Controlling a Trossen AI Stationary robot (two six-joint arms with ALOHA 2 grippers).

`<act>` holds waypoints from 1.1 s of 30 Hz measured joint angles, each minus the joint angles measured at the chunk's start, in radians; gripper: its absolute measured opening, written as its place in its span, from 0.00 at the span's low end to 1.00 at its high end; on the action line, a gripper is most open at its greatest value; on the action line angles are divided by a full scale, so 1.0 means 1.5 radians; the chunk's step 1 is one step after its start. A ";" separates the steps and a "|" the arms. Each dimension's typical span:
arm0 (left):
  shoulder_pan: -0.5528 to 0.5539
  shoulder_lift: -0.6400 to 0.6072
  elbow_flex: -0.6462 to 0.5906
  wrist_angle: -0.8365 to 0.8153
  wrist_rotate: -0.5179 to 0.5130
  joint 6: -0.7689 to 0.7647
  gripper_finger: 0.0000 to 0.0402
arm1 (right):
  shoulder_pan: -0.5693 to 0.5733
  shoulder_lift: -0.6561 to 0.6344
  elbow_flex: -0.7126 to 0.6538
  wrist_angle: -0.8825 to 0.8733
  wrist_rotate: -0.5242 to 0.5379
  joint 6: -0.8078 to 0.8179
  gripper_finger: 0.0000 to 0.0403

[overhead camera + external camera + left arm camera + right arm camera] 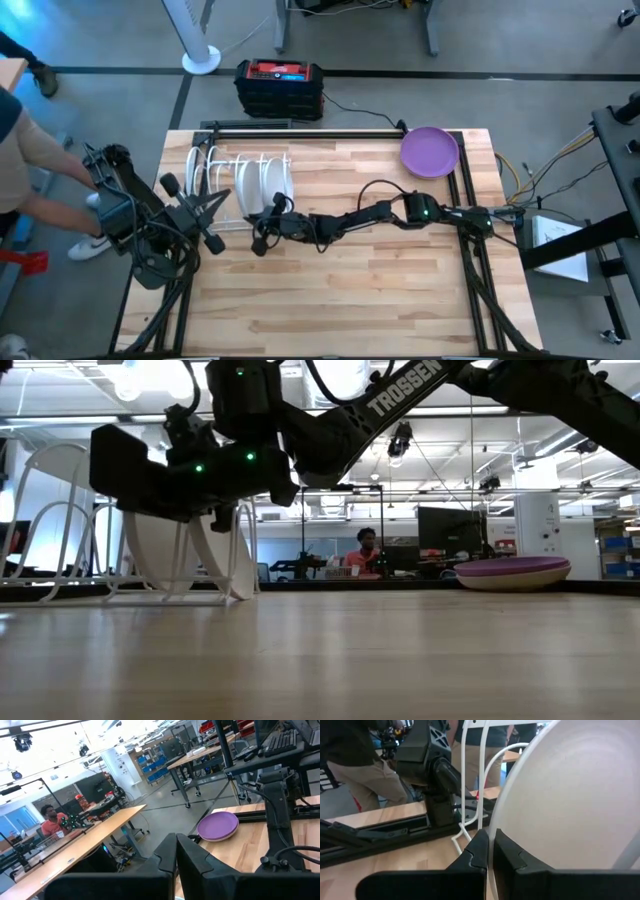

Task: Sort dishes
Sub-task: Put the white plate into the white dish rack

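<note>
Right gripper (pixel 262 232) at the rack's front end, fingers nipped on the rim of a white plate (pixel 570 805) | white plate stands on edge in the white wire dish rack (pixel 215 175), faces along the rack's row | purple plate (pixel 430 151) lies flat at the table's far right corner | left gripper (pixel 176 857) pressed shut, holding nothing, at the left table edge

Plates (pixel 268 180) stand in the rack (pixel 215 170) at rear left, a stack of plates at rear right
</note>
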State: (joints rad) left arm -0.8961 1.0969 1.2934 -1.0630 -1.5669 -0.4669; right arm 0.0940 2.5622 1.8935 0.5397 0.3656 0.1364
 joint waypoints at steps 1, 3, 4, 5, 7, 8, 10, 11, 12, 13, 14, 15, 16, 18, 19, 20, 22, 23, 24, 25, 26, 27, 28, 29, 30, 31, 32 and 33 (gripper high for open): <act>0.000 0.000 0.000 0.000 0.000 -0.002 0.00 | 0.000 0.000 0.000 -0.004 0.000 0.001 0.00; 0.000 0.001 0.000 0.000 -0.001 -0.005 0.00 | 0.000 0.000 0.000 -0.009 -0.001 0.002 0.00; 0.000 0.001 0.000 0.000 -0.001 -0.008 0.00 | 0.000 0.000 0.000 -0.012 -0.001 0.002 0.00; 0.000 0.001 0.000 0.000 -0.001 -0.009 0.00 | 0.000 0.000 0.000 -0.014 -0.001 0.001 0.00; 0.000 0.001 0.000 0.000 -0.002 -0.009 0.00 | 0.000 0.000 0.000 -0.018 -0.001 0.000 0.00; 0.000 0.001 0.000 0.000 -0.002 -0.009 0.00 | 0.000 0.000 0.000 -0.020 -0.001 0.000 0.00; 0.000 0.001 0.000 0.000 -0.002 -0.009 0.00 | 0.000 0.000 0.000 -0.023 -0.001 -0.001 0.00; 0.000 0.001 0.000 0.000 -0.002 -0.010 0.00 | 0.000 0.000 0.000 -0.023 -0.001 -0.005 0.00; 0.000 0.001 0.000 0.000 -0.002 -0.011 0.00 | 0.000 0.000 0.000 -0.024 0.000 -0.011 0.00; 0.000 0.001 0.000 0.000 -0.002 -0.012 0.00 | 0.000 0.000 0.000 -0.024 0.000 -0.016 0.00; 0.000 0.001 0.000 0.000 -0.002 -0.012 0.00 | 0.000 0.000 0.000 -0.024 0.000 -0.020 0.00; 0.000 0.001 0.000 0.000 -0.002 -0.012 0.00 | 0.000 0.000 0.000 -0.024 0.000 -0.021 0.00; 0.000 0.001 0.000 0.000 -0.002 -0.012 0.00 | 0.000 0.000 0.000 -0.024 0.000 -0.021 0.01; 0.000 0.001 0.000 0.000 -0.002 -0.012 0.00 | 0.000 0.000 0.000 -0.024 0.000 -0.021 0.03; 0.000 0.001 0.000 0.000 -0.002 -0.012 0.00 | 0.000 0.000 0.000 -0.025 0.000 -0.023 0.04; 0.000 0.001 0.000 0.000 -0.002 -0.012 0.00 | 0.000 0.000 0.000 -0.025 -0.001 -0.023 0.05; 0.000 0.001 0.000 0.000 -0.002 -0.013 0.00 | 0.000 0.001 0.000 -0.025 -0.001 -0.024 0.07; 0.000 0.001 0.000 0.000 -0.002 -0.013 0.00 | 0.000 0.001 0.000 -0.025 -0.001 -0.023 0.08; 0.000 0.001 0.000 0.000 -0.002 -0.013 0.00 | 0.000 0.001 0.000 -0.025 -0.001 -0.024 0.09; 0.000 0.001 0.000 0.000 -0.002 -0.013 0.00 | 0.000 0.001 -0.001 -0.025 -0.001 -0.024 0.10; 0.000 0.001 0.000 0.000 -0.002 -0.013 0.00 | 0.000 0.001 -0.001 -0.025 -0.001 -0.024 0.10; 0.000 0.001 0.000 0.000 -0.002 -0.013 0.00 | 0.000 0.001 -0.001 -0.025 -0.001 -0.023 0.11; 0.000 0.001 0.000 0.000 -0.002 -0.013 0.00 | 0.000 0.001 -0.001 -0.025 -0.001 -0.023 0.12; 0.000 0.001 0.000 0.000 -0.002 -0.013 0.00 | 0.000 0.001 -0.001 -0.025 -0.001 -0.023 0.13; 0.000 0.001 0.000 0.000 -0.002 -0.013 0.00 | 0.000 0.001 -0.001 -0.025 -0.001 -0.024 0.14; 0.000 0.001 0.000 0.000 -0.002 -0.012 0.00 | 0.000 0.001 -0.001 -0.024 -0.001 -0.023 0.15; 0.000 0.001 0.000 0.000 -0.002 -0.012 0.00 | 0.000 0.001 -0.001 -0.024 -0.001 -0.024 0.15; 0.000 0.001 0.000 0.000 -0.002 -0.012 0.00 | 0.000 0.001 -0.001 -0.024 -0.001 -0.025 0.16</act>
State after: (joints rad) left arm -0.8961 1.0988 1.2934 -1.0630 -1.5692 -0.4854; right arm 0.0944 2.5629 1.8927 0.5034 0.3649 0.0991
